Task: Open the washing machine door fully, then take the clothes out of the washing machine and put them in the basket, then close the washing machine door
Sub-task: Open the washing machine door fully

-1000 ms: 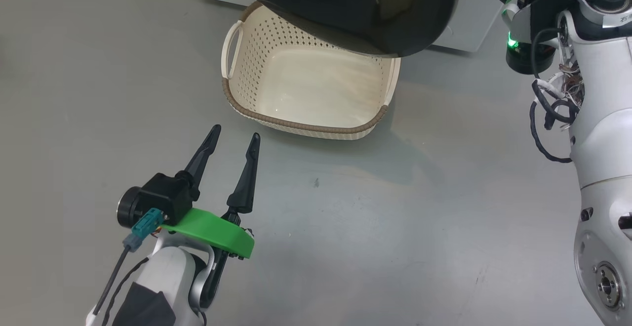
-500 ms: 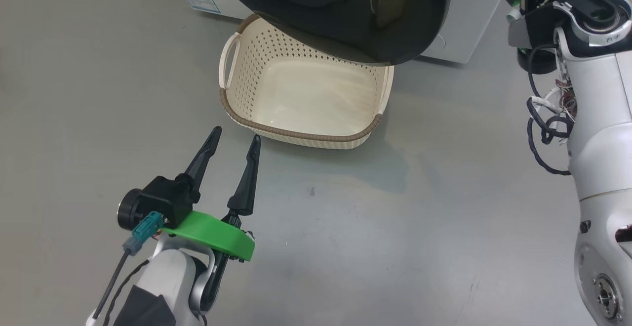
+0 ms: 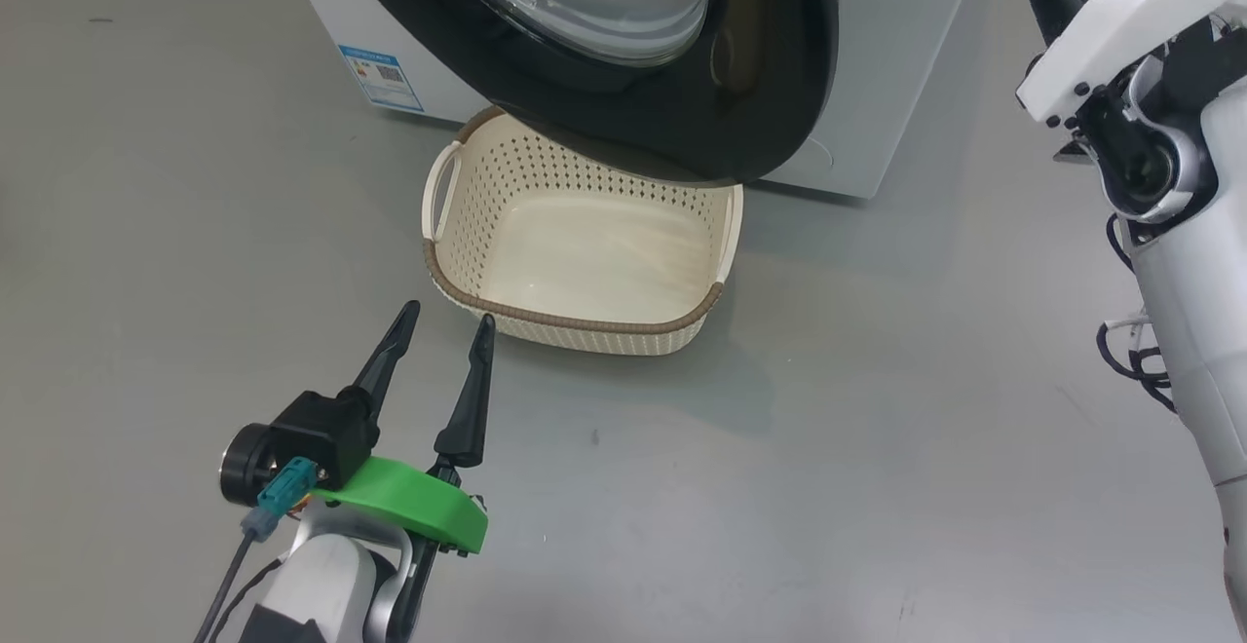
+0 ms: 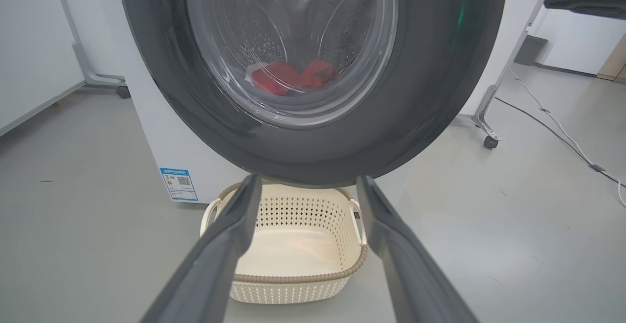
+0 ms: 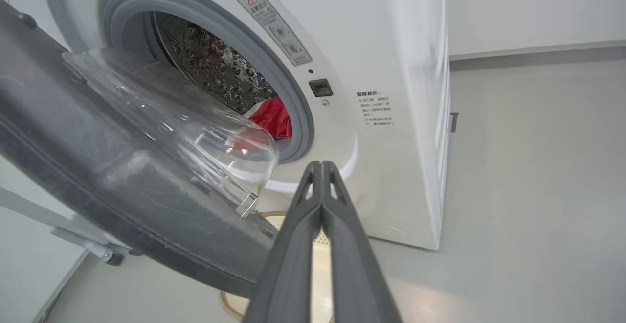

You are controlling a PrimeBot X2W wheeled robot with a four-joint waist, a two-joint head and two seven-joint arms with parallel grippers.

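Right now the washing machine door (image 3: 770, 88), black-rimmed, stands only partly open at the top centre, overhanging the empty basket (image 3: 575, 320) below it. Red clothes (image 4: 293, 76) lie inside the washing machine (image 5: 391, 68). Lower left, the left gripper (image 3: 448, 315) is spread and empty; the right gripper (image 5: 320, 165) is pinched shut on nothing. Seemingly the door-opening step is in hand; next, swing it wide.

- Looks like a robotics lab or test room to me, not somebody's home.
- Bare grey floor (image 4: 513, 244), plain white walls (image 4: 29, 44).
- The washing machine (image 5: 391, 58) just stands out on the open floor, blue label sticker (image 4: 178, 183) on its front.
- Metal frame legs (image 4: 513, 63) on little caster wheels (image 4: 490, 142), loose cables (image 4: 593, 167) trailing across the floor.
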